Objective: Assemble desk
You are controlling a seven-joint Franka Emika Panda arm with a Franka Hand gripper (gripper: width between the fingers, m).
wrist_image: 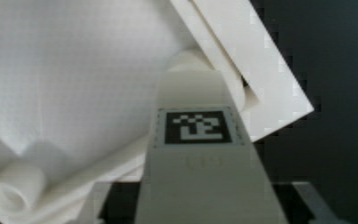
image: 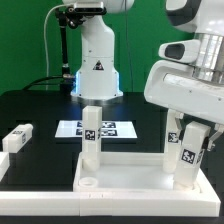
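The desk's white tray-like top (image: 130, 192) lies near the front of the black table. One white leg (image: 90, 135) stands upright on its part at the exterior view's left. At the corner toward that view's right, my gripper (image: 188, 148) reaches down with its jaws on either side of a second tagged leg (image: 186, 160), shut on it. In the wrist view this leg (wrist_image: 197, 150) runs up from between my fingers (wrist_image: 309, 200) against the top's white surface (wrist_image: 69, 90), its tag facing the camera. The leg's foot is hidden.
A third loose leg (image: 18, 138) lies on the table at the exterior view's left. The marker board (image: 110, 128) lies behind the top, in front of the arm's white base (image: 95, 65). A green screen stands at the back.
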